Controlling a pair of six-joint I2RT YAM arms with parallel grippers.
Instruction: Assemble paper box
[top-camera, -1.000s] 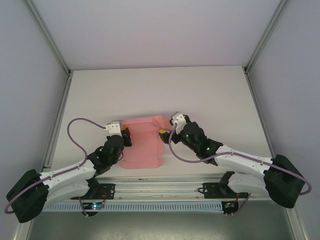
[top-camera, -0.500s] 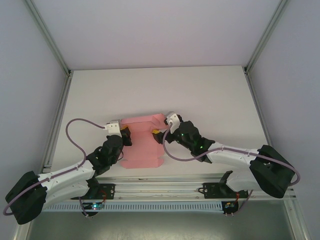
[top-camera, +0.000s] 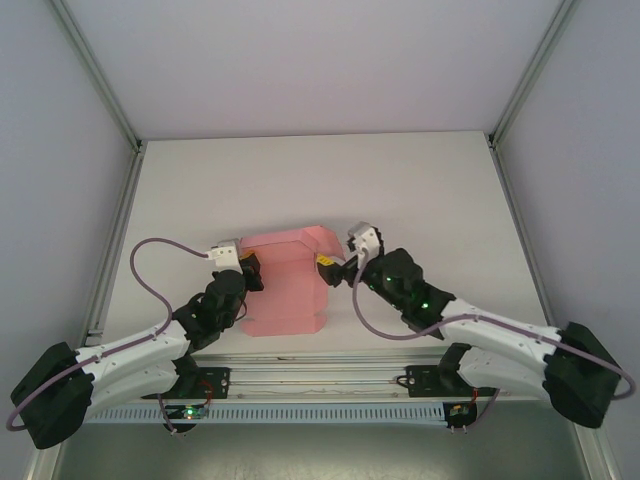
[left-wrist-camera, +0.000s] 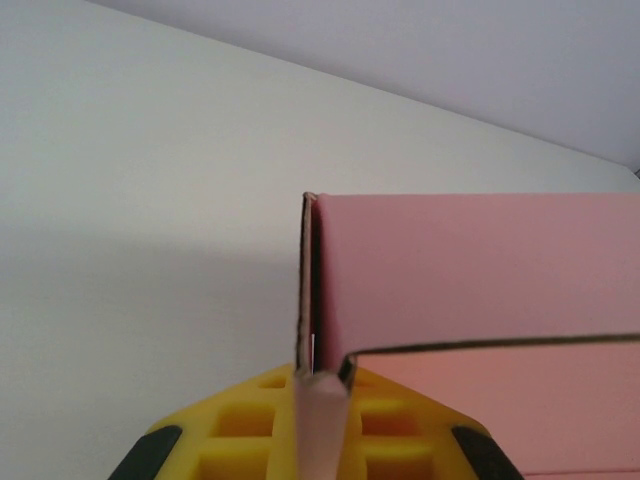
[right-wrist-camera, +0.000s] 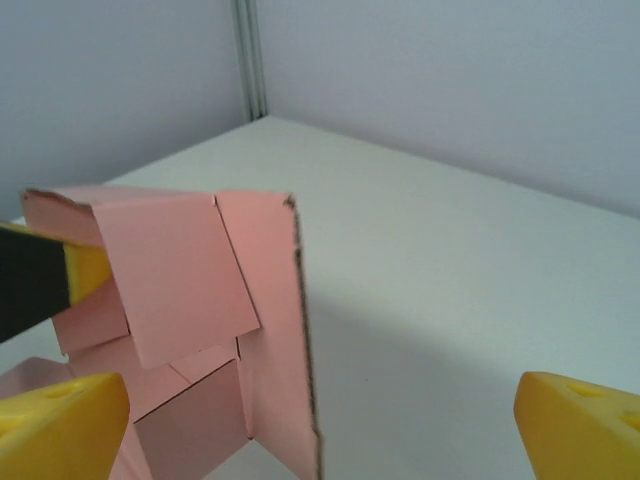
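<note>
Two grippers on it | half-folded pink thin-card paper box (top-camera: 285, 290) sat near-centre on white table (top-camera: 420, 200) | left gripper (top-camera: 250, 272) pinched box's left wall | right gripper (top-camera: 328, 266) just backed off box's right side, jaws wide, empty | right flap left standing, so I'd guess tucking isn't done lol

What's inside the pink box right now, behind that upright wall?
Inside the paper box only its own folded pink flaps show, overlapping behind the upright wall. Anything under those flaps is covered.
</note>
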